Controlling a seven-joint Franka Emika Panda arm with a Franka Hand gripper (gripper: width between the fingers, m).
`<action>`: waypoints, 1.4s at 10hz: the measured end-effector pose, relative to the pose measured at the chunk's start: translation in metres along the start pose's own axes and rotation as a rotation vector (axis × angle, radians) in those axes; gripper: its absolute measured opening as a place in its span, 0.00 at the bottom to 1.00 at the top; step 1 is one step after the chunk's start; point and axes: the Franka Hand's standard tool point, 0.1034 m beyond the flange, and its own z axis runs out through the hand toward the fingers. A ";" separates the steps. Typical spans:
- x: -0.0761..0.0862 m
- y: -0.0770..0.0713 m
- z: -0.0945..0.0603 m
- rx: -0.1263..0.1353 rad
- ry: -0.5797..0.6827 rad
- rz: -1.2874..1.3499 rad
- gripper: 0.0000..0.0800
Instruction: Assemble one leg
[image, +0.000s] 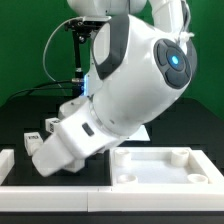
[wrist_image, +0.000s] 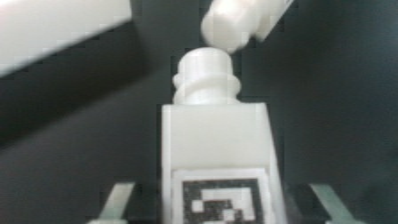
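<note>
In the wrist view a white leg (wrist_image: 219, 130) with a black-and-white tag on its face and a rounded peg end lies between my fingers. My gripper (wrist_image: 217, 206) is closed on the leg, with one finger (wrist_image: 118, 200) on each side. A second white leg (wrist_image: 242, 24) lies just beyond the peg end. In the exterior view my arm (image: 125, 90) leans low over the table's left and hides the gripper. A tagged leg (image: 36, 136) shows beside it. The white square tabletop (image: 160, 166) lies at the front right.
A white rail (image: 50, 186) runs along the table's front edge, with a white block (image: 8, 160) at the exterior view's left. A black stand with cables (image: 76, 50) rises at the back. The table surface is black.
</note>
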 end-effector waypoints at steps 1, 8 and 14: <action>-0.007 -0.008 -0.019 0.029 -0.001 0.068 0.35; -0.001 -0.012 -0.094 0.040 0.403 0.307 0.35; 0.036 -0.053 -0.161 0.264 0.871 0.721 0.35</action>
